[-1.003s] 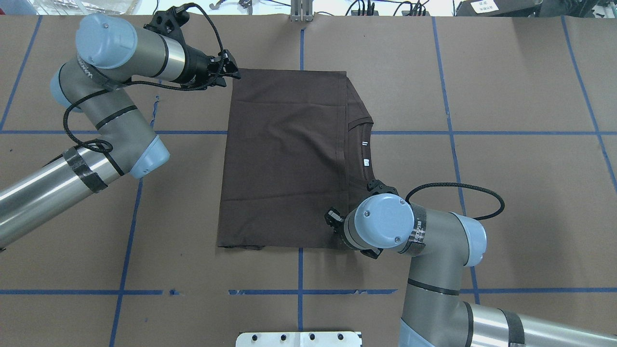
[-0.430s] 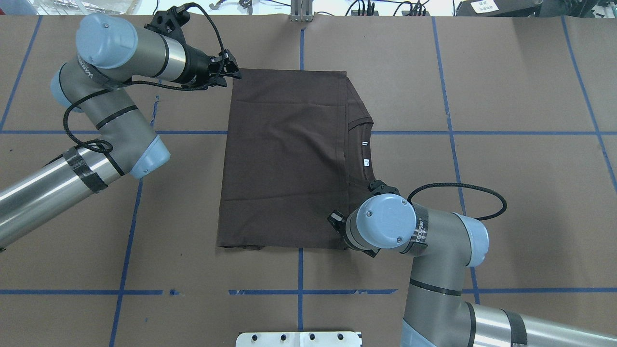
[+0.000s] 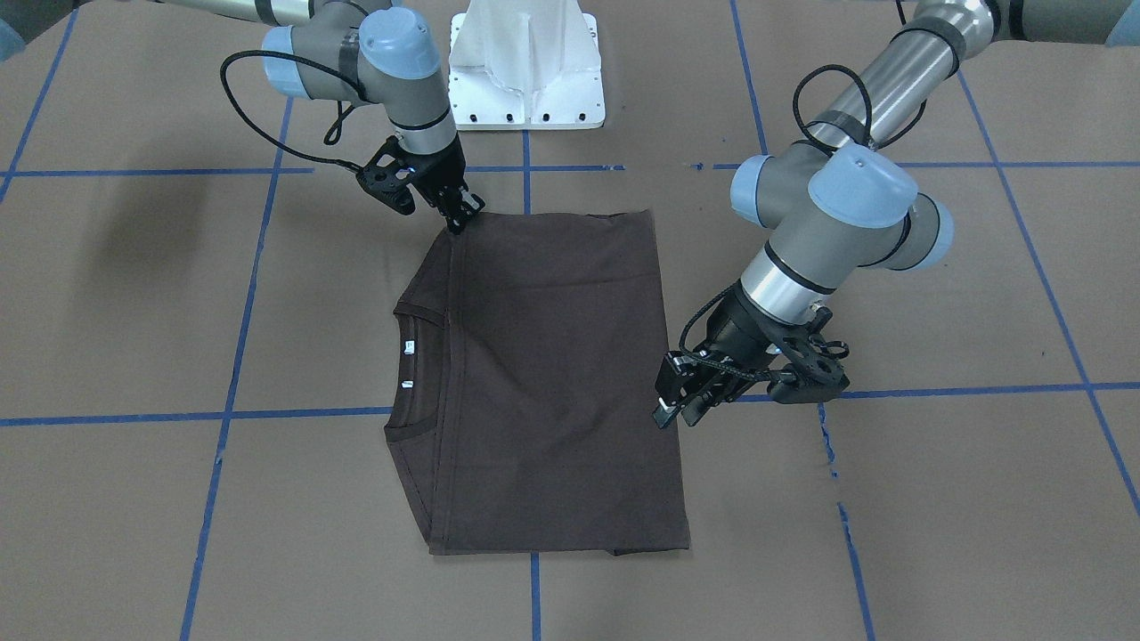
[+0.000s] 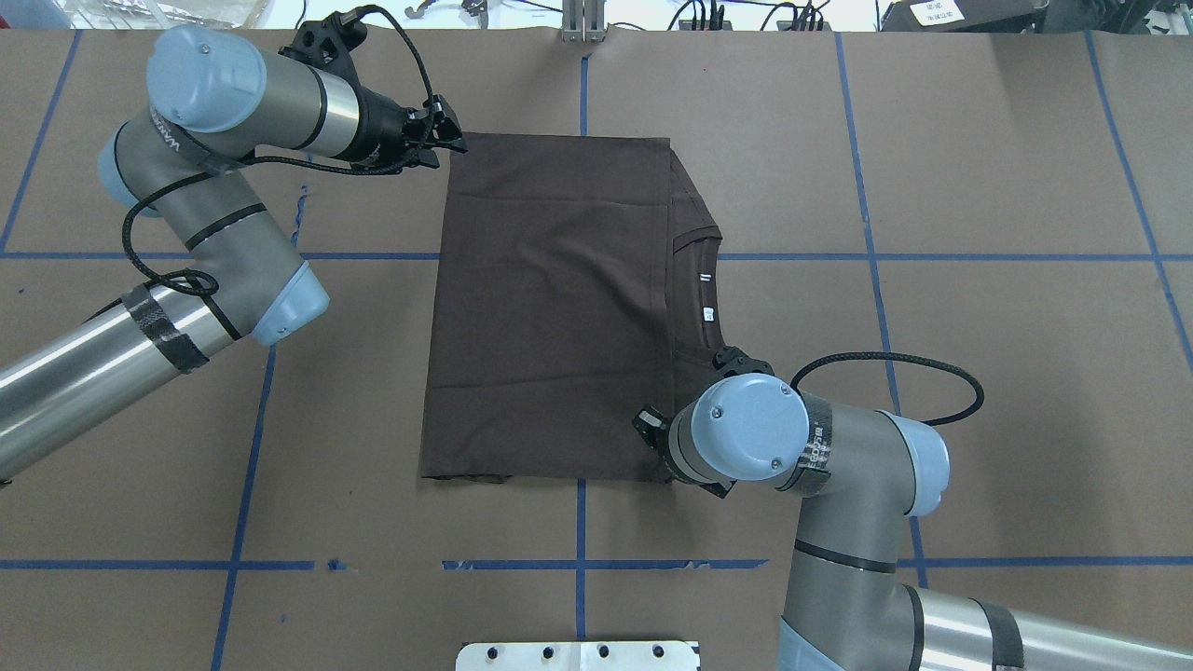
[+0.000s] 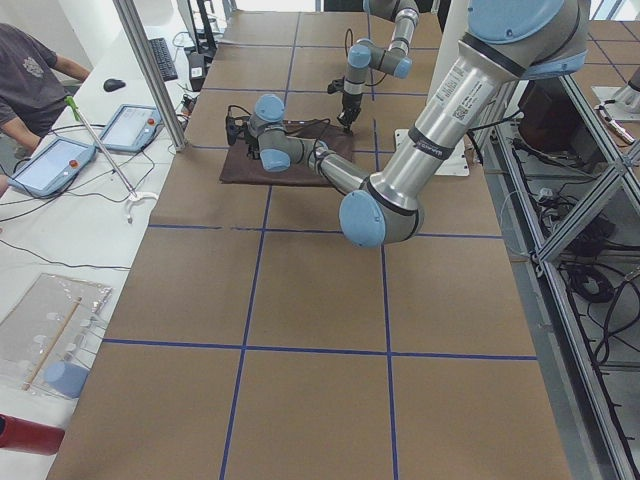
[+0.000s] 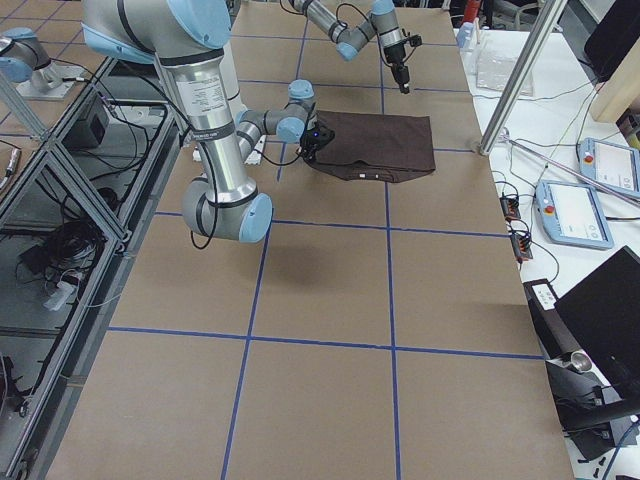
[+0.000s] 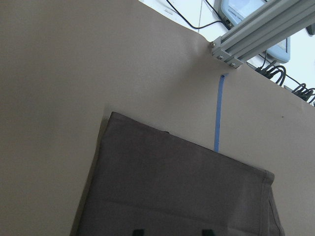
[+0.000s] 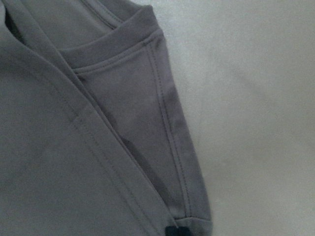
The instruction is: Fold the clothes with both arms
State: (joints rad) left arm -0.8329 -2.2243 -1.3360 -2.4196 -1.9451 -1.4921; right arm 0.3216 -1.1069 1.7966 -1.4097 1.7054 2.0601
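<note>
Looks partly done: dark brown cotton t-shirt (image 4: 550, 308) folded flat on brown worktop (image 4: 979, 373), 1 fold likely left. Spread jaws on left gripper (image 4: 455, 135) above far corner; jaws pressed together on right gripper (image 3: 463, 216).

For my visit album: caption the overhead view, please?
The left arm and right arm at opposite corners of a folded brown t-shirt.

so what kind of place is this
Likely a robotics lab: two silver-grey robot arms at a brown paper-covered table gridded with blue tape, plus blue-edged control tablets on a white side bench.
</note>
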